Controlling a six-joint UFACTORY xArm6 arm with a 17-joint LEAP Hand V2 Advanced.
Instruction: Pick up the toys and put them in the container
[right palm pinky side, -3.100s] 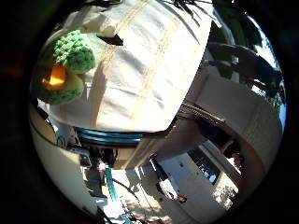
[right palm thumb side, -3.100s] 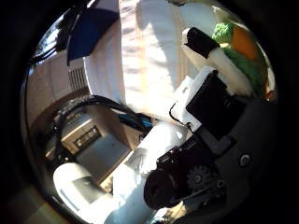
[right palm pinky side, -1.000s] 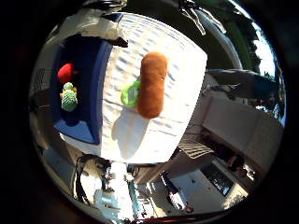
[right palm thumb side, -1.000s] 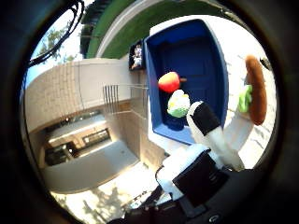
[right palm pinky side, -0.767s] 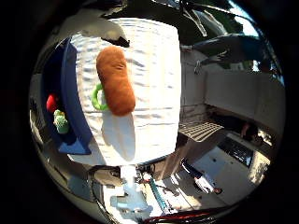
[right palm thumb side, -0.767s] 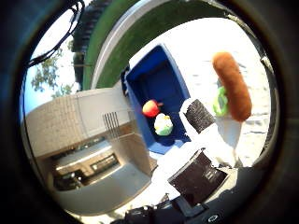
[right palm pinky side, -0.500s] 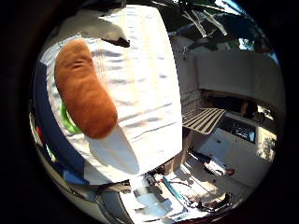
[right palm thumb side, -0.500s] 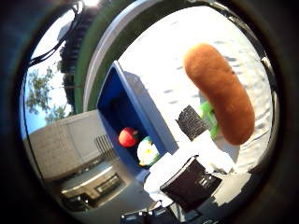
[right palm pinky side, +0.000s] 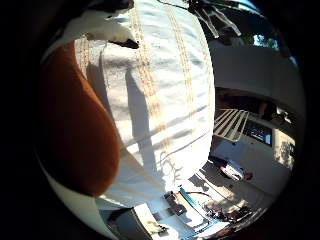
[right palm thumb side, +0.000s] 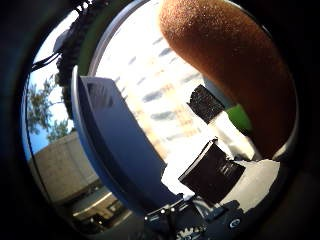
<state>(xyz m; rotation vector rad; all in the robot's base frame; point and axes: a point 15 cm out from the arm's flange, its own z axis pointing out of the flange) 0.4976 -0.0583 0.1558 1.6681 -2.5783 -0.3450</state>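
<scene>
A long brown plush toy (right palm pinky side: 70, 125) lies on the white striped cloth (right palm pinky side: 170, 90) and fills much of the right little finger side palm view, so it is close under the palm. The right thumb side palm view shows the same brown toy (right palm thumb side: 235, 60) with a green piece (right palm thumb side: 241, 119) beside it. My hand (right palm thumb side: 215, 150) is just over it, and one black-tipped finger (right palm thumb side: 207, 104) reaches out straight next to the toy. The fingers are not curled round anything. The blue container (right palm thumb side: 115, 135) stands on the cloth beside the toy, and its inside is hidden.
The cloth's edge (right palm pinky side: 185, 170) drops off to a yard with a building and steps (right palm pinky side: 235, 125). Trees (right palm thumb side: 45, 110) and a wall stand beyond the container.
The hand has come down onto the brown toy, which has grown from small to filling the views. The red and green toys in the container have gone out of sight.
</scene>
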